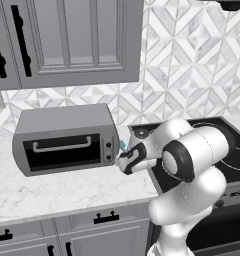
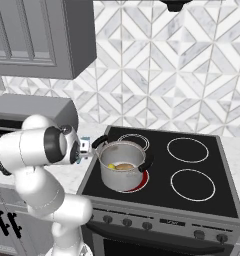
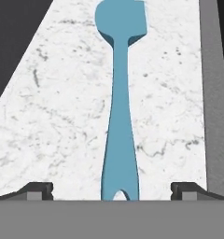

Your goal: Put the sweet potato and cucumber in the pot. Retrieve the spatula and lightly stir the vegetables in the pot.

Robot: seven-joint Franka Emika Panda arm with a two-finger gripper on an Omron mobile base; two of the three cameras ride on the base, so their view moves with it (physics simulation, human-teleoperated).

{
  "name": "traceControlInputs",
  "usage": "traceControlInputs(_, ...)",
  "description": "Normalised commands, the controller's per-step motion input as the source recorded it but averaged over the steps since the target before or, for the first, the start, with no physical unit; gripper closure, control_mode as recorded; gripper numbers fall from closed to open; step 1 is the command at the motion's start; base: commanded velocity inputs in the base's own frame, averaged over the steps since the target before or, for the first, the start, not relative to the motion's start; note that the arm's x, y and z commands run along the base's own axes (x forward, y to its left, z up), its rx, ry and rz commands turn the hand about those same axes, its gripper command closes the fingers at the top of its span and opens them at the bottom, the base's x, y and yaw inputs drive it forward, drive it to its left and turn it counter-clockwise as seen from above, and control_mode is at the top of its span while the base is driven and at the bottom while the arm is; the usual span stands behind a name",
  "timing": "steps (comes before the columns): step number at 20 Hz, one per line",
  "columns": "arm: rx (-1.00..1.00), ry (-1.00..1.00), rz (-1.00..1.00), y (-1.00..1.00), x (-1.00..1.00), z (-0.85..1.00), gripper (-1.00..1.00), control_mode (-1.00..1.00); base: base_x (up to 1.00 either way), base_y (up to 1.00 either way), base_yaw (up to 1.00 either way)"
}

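While the claw (image 3: 112, 191) hangs released astride its slim handle, the smooth teal spatula (image 3: 120, 116) lies flat on the veined marble surface (image 3: 62, 116).

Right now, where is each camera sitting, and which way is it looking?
Left base view: behind the arm on its left, facing the microwave and counter; the white arm rises at lower right.
Right base view: behind on the right, facing the stove and pot; the arm rises at lower left.
Hand view: on the hand, looking along the open fingers at the spatula lying on the counter.
Both base views share the arm, stove and microwave.
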Motion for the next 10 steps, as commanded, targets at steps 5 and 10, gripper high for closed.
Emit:
traceControlInputs(5, -0.02, 0.07, 0.00, 0.11, 0.00, -0.38, -1.00, -1.00, 0.00, 0.00, 0.00)
traceControlInputs(10, -0.02, 0.01, 0.00, 0.00, 0.12, -0.22, -1.00, -1.00, 0.00, 0.00, 0.00)
